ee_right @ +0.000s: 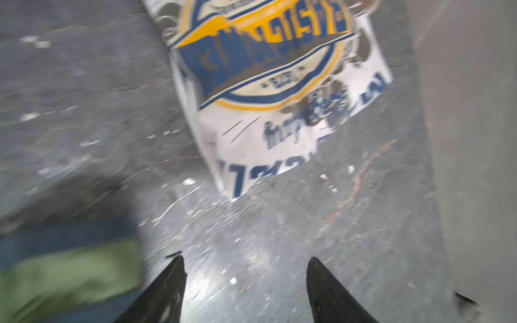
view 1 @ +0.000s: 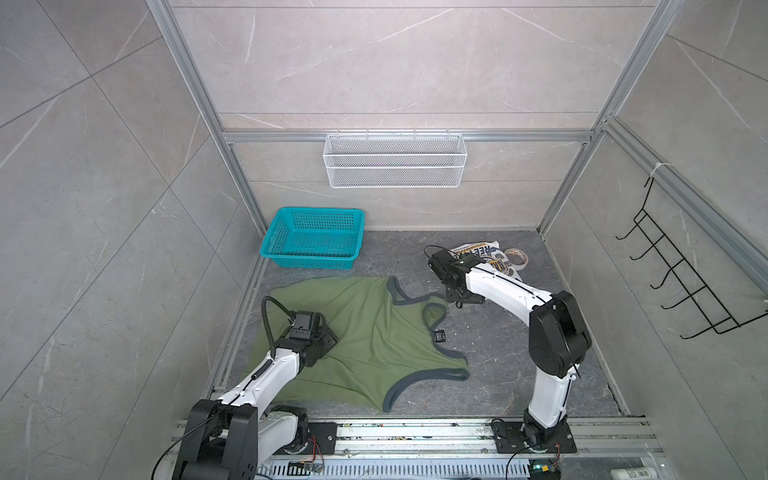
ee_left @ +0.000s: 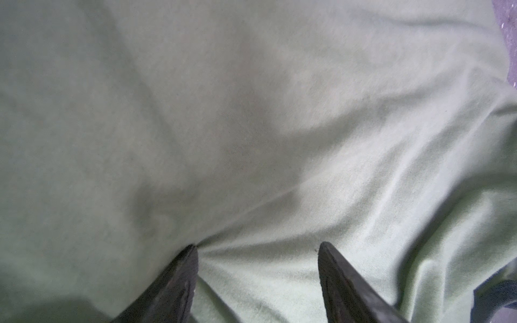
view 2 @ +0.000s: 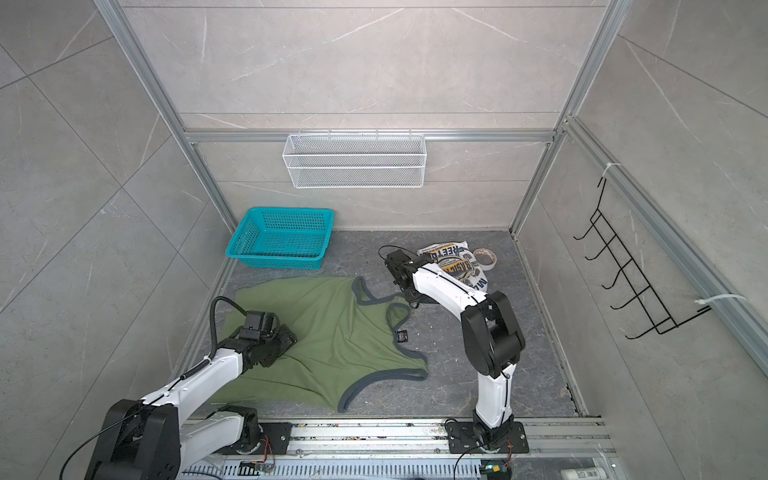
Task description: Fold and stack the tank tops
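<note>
The olive green tank top (view 1: pixel 374 332) (view 2: pixel 332 332) lies spread out and wrinkled on the dark floor, its navy-trimmed straps pointing right. My left gripper (ee_left: pixel 257 246) is open, its fingertips (ee_left: pixel 190 251) resting on the green cloth (ee_left: pixel 251 112) near the shirt's left part. The white tank top (view 1: pixel 494 257) (view 2: pixel 457 266) sits bunched at the back right with its navy-yellow graphic (ee_right: pixel 263 56) facing up. My right gripper (ee_right: pixel 246 258) hangs open over bare floor between the two shirts, beside a green strap (ee_right: pixel 64 274), and holds nothing.
A teal plastic basket (view 1: pixel 311 239) stands at the back left. A roll of tape (view 1: pixel 516 257) lies beside the white shirt. A white wire basket (view 1: pixel 395 160) hangs on the back wall and a black hook rack (view 1: pixel 681 274) on the right wall.
</note>
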`<act>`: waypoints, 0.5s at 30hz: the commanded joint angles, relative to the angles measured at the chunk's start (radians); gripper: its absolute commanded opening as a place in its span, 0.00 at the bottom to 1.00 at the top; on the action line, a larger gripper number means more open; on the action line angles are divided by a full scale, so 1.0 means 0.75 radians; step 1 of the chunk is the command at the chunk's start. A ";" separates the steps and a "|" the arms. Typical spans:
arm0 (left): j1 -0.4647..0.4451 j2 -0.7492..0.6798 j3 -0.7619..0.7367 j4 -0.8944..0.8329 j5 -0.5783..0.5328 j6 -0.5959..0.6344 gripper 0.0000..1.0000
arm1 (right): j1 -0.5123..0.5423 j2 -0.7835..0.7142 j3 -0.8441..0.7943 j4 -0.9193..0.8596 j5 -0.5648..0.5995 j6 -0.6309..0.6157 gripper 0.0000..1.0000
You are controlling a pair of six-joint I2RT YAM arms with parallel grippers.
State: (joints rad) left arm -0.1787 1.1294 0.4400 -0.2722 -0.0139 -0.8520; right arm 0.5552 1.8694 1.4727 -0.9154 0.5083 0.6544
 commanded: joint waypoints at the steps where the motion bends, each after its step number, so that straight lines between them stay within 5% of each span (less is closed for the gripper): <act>1: 0.010 0.030 -0.039 -0.077 -0.001 -0.015 0.71 | 0.068 -0.068 -0.048 0.177 -0.234 -0.071 0.66; 15: 0.010 0.029 -0.041 -0.076 -0.001 -0.013 0.72 | 0.153 0.295 0.223 0.087 -0.271 -0.022 0.60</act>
State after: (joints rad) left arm -0.1787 1.1301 0.4400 -0.2710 -0.0135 -0.8520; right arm 0.6693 2.0514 1.5993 -0.8066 0.2874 0.6327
